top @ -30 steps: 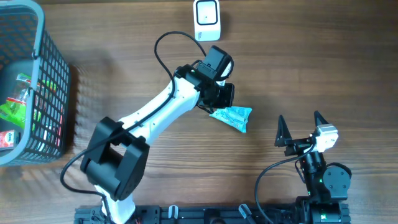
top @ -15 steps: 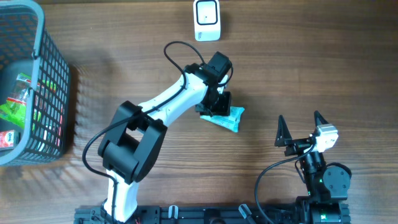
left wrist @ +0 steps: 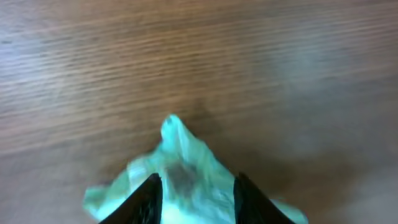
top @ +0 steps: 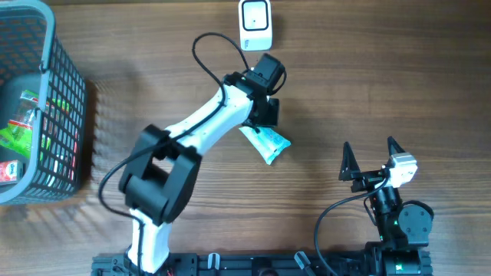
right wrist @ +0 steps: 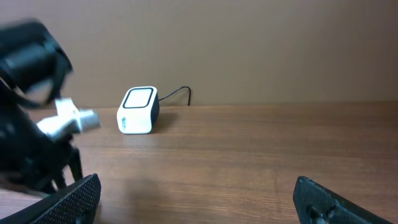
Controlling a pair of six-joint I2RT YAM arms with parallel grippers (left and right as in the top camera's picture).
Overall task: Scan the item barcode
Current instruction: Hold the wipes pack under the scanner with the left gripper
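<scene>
While the left arm stretches over the middle of the counter [top: 399, 69] in the overhead view, the left gripper [top: 265, 119] sits above the upper end of a teal packet [top: 270, 145]. The packet lies on the wood below the white scanner [top: 255, 24] and apart from it. A grey basket [top: 65, 107] with goods inside stands at the left edge. The right gripper [top: 370, 147] is near the front right, its fingers spread wide with nothing between them.

From the left wrist, the two dark fingers [left wrist: 149, 199] stand partly apart. The crumpled packet is bunched between them and spills past both sides. Whether they truly clamp it cannot be told.

From the right wrist, both fingertips [right wrist: 68, 199] sit far apart at the lower corners. The scanner stands far across the counter near the wall, with its cable trailing behind it.
</scene>
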